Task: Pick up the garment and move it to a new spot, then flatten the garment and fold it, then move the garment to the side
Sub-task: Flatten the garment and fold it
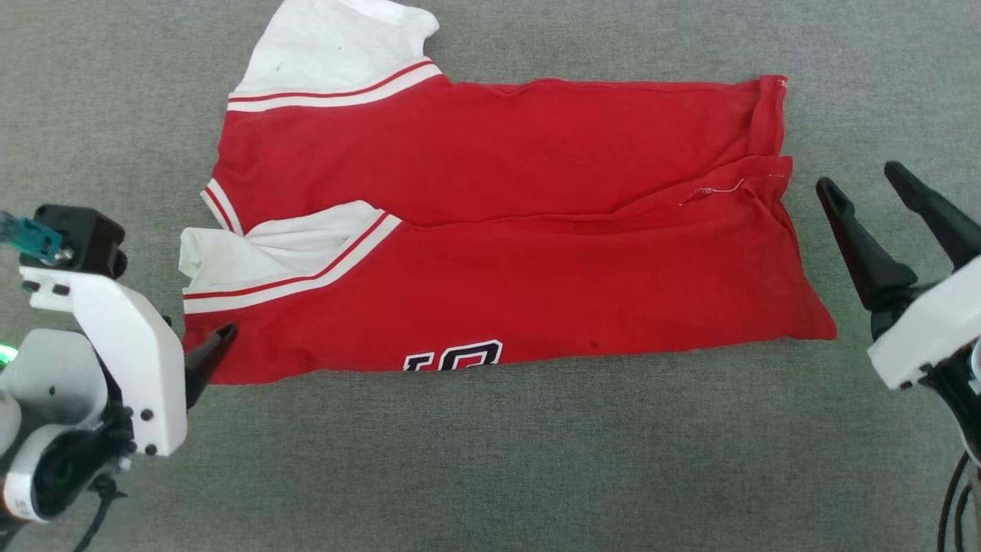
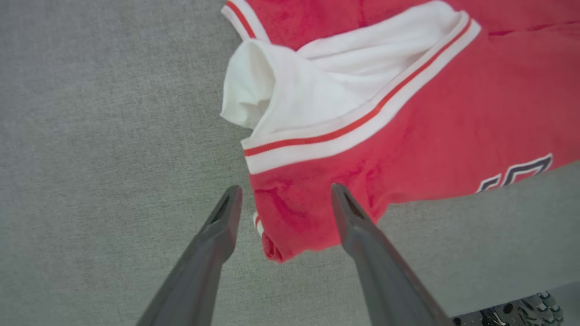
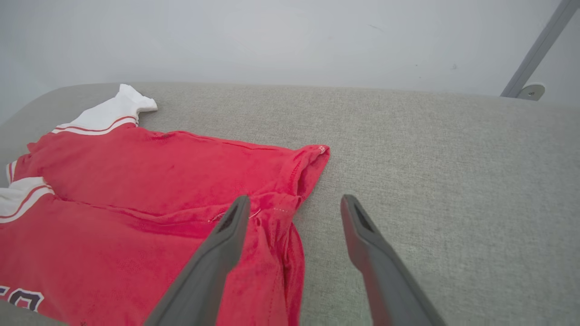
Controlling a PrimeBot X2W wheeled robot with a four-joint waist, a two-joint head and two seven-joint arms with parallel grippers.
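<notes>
1. Grey cloth-covered surface [image 1: 490, 475]: it spans the head view. In the right wrist view its far edge meets a pale wall [image 3: 290, 40], where a slanted metal bar [image 3: 539, 45] stands at the upper right.
2. Garment [image 1: 498, 230]: a red T-shirt lying across the middle of the surface, doubled lengthwise, with a crease line running along its middle. The neck end points to the robot's left and the hem end to its right.
3. Left gripper [image 2: 284, 190]: fingers spread wide and holding nothing. In its wrist view they straddle the shirt's near-left corner. Whether they touch the cloth cannot be told.
4. Right gripper [image 1: 858, 176]: fingers spread wide and empty, just beside the hem end and clear of the cloth in the head view.
5. Far sleeve [image 1: 337, 46]: white and lying flat at the far-left corner, bordered by red-and-white stripes.
6. Near sleeve [image 1: 253, 257]: white and rumpled, partly tucked into the crease at the left end.
7. Printed lettering [image 1: 452, 356]: dark with a white outline, cut off by the shirt's near edge.
8. Loose white thread [image 1: 713, 190]: it lies on the red cloth near the hem.
</notes>
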